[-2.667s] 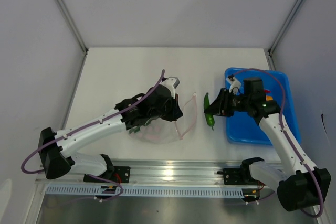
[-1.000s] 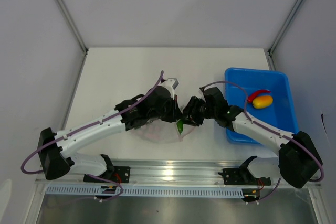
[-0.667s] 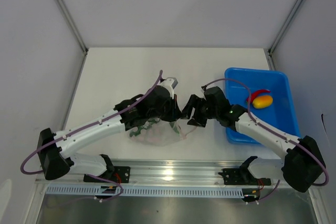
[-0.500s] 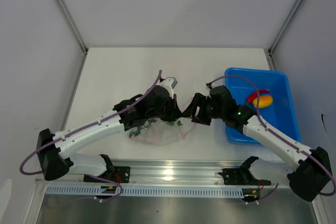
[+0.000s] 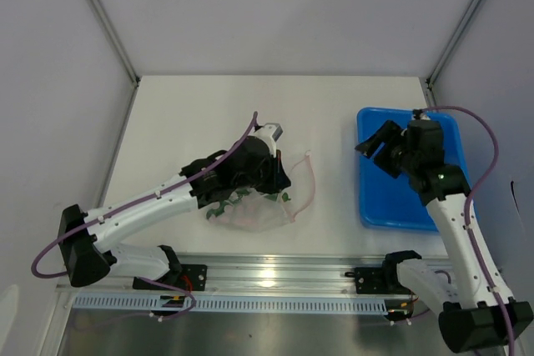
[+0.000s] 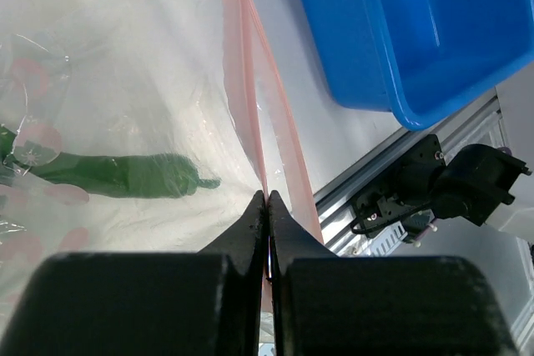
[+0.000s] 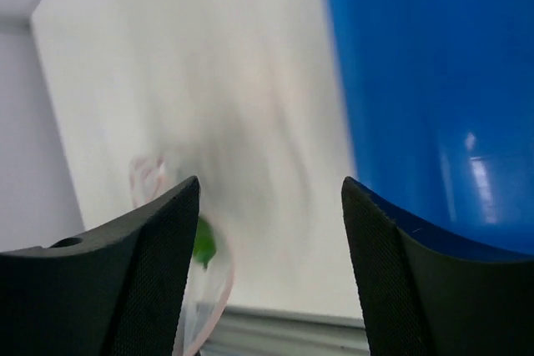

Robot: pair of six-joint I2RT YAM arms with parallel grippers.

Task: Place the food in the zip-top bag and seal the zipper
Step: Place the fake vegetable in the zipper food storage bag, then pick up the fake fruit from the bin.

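The clear zip-top bag [image 5: 257,213] lies near the table's front, mouth facing right. My left gripper [image 5: 275,183] is shut on one side of its pink zipper strip [image 5: 310,179]. The left wrist view shows the jaws [image 6: 267,198] pinching the strip [image 6: 250,97], and a green pepper [image 6: 117,174] inside the bag. Green pieces also show through the plastic from above [image 5: 284,198]. My right gripper [image 5: 377,149] is open and empty above the blue bin's left part. Its wrist view [image 7: 269,181] is blurred and shows the bag [image 7: 200,306] low on the left. The red chili and yellow piece are hidden.
The blue bin [image 5: 392,206] stands at the right and also shows in the left wrist view [image 6: 400,31] and the right wrist view [image 7: 434,81]. A metal rail [image 5: 275,277] runs along the front edge. White walls enclose the table.
My right gripper brought a green pepper to the bag mouth, left it inside, and moved back right over the bin, open. My left gripper stayed holding the bag.
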